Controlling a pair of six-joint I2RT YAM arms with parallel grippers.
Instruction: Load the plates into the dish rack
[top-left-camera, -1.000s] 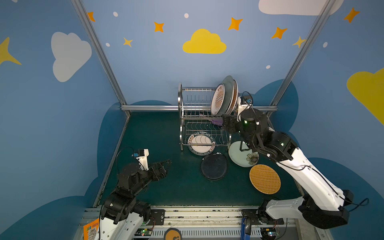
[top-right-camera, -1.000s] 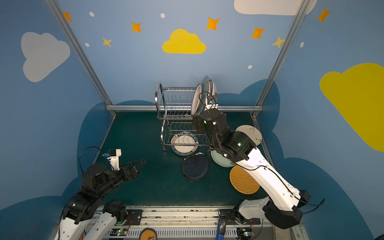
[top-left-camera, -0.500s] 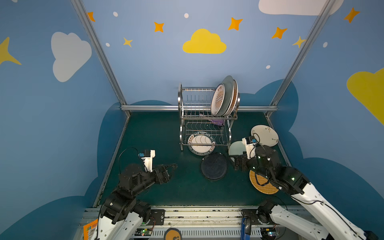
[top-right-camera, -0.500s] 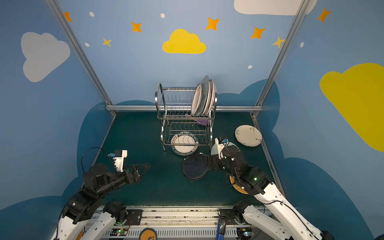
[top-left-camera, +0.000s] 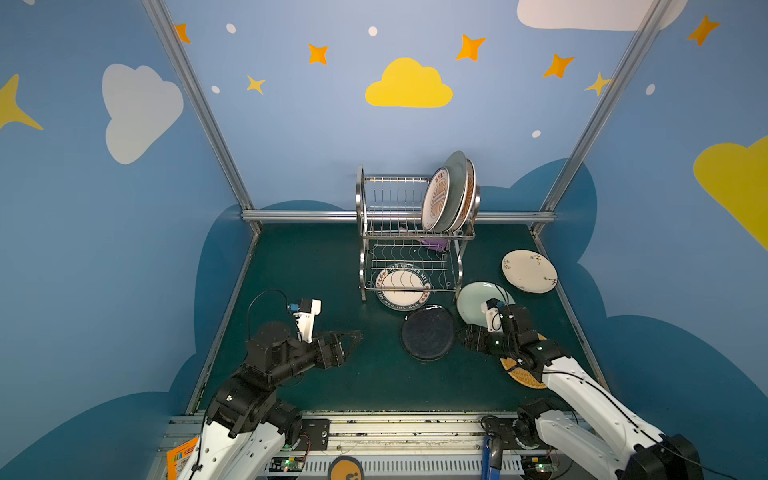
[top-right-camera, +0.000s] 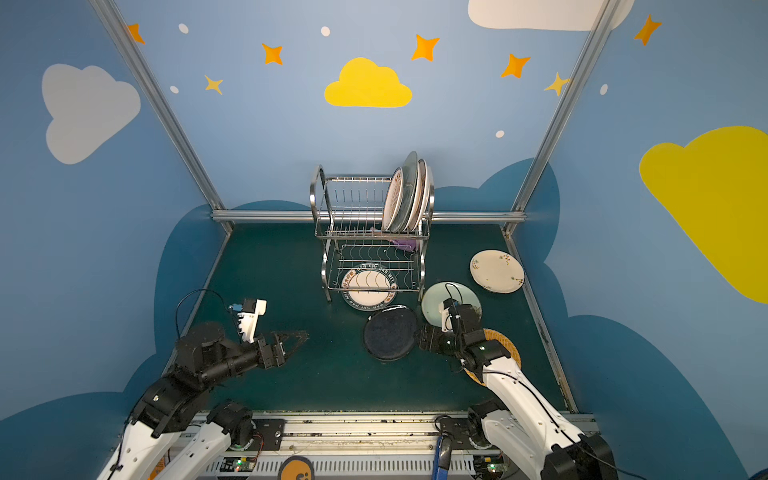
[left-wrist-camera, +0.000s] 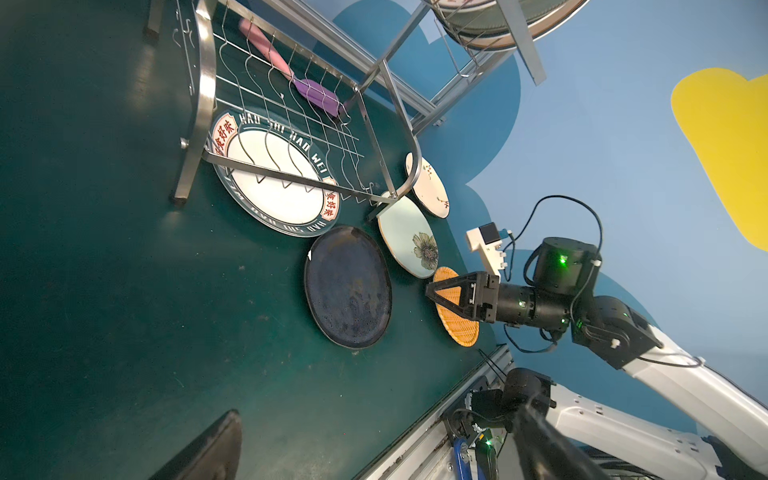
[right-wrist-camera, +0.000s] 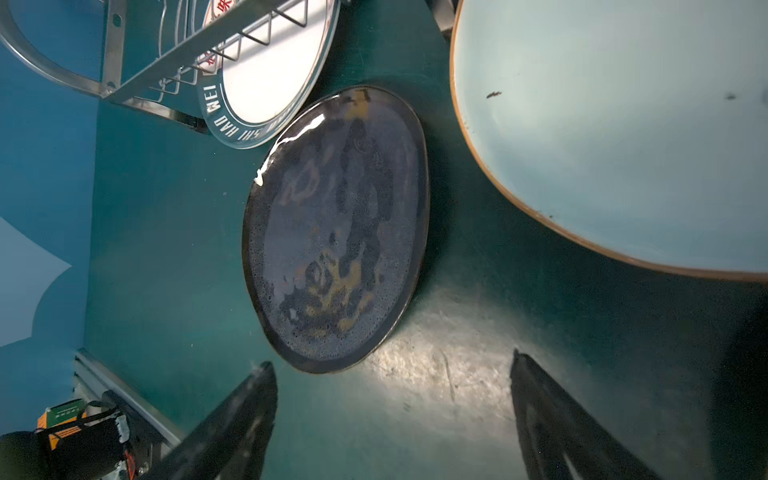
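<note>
Dish rack (top-left-camera: 409, 232) sits back-centre on the mat (top-left-camera: 316, 266), with upright plates (top-left-camera: 451, 195) packed at the right end of the upper tier. Lettered-rim plate (top-left-camera: 401, 286) lies flat under the lower tier (front edge pokes out). In front, flat on the mat: navy plate (top-left-camera: 428, 332), pale green plate (top-left-camera: 473, 297), cream floral plate (top-left-camera: 528, 271), and woven tan plate (top-left-camera: 524, 376), partly hidden. Right gripper (top-left-camera: 462, 338) is low, just beside the navy plate's right edge, fingers spread, empty. Left gripper (top-left-camera: 351, 338) is spread, empty, well apart from the plates.
</note>
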